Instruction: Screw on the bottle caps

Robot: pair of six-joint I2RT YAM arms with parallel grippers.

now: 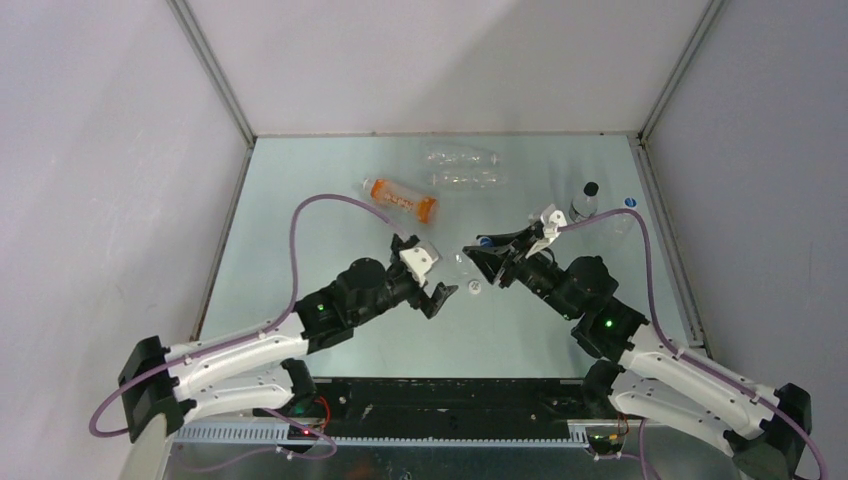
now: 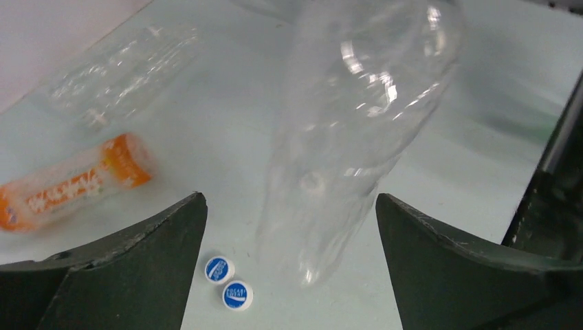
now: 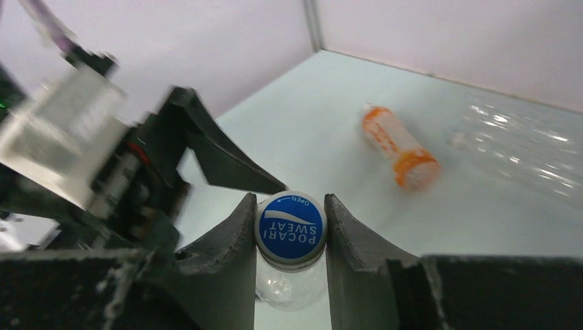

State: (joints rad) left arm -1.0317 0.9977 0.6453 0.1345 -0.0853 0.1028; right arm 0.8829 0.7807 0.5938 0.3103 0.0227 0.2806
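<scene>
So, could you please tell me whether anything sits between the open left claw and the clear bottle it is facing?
Nothing visible does. The bottle sits right in the gap of the open left claw. Two loose blue caps rest on the table, off to one side of that gap. The right claw grips its cap.

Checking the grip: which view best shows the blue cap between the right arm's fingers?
Right wrist: the blue cap sits clamped between the fingers, label readable. Top external shows it only as a blue speck; left wrist shows a clear bottle, not that cap.
</scene>
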